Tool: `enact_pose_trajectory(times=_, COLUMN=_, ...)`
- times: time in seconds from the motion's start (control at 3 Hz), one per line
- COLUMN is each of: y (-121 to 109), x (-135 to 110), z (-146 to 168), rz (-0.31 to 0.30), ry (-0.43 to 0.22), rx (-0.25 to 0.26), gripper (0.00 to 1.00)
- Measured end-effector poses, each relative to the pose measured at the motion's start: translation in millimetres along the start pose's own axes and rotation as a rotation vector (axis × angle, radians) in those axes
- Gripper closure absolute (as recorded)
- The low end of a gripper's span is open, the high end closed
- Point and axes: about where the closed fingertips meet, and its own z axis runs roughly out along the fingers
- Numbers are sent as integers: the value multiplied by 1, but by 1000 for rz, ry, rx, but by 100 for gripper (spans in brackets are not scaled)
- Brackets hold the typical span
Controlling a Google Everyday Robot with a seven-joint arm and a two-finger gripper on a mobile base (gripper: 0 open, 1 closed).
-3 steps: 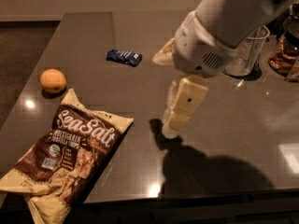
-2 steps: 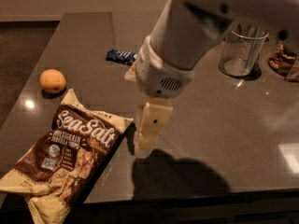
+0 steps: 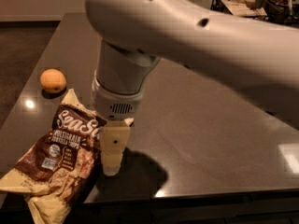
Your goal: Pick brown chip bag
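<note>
the gripper (image 3: 112,168) points down at the dark table (image 3: 210,139), just beside the right edge of the brown chip bag (image 3: 56,157) lying flat near the front corner; it is open; whether it is touching the bag, i cannot tell

Dark glossy table (image 3: 210,139), pale wall (image 3: 28,1); claw (image 3: 112,171) near table front.
</note>
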Motion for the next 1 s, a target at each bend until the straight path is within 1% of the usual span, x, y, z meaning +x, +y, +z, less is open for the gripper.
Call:
enact_pose_trajectory(times=0.33, y=-9, x=-12, z=19, rz=-1, ry=36, rx=-16, gripper=0)
enact_pose_trajectory(times=0.67, y=-21, x=-19, z=32, rz=13, ry=61, rx=-22, gripper=0)
enact_pose_trajectory(times=1.0, y=-34, x=-15, z=32, rz=62, ry=73, rx=-29, gripper=18)
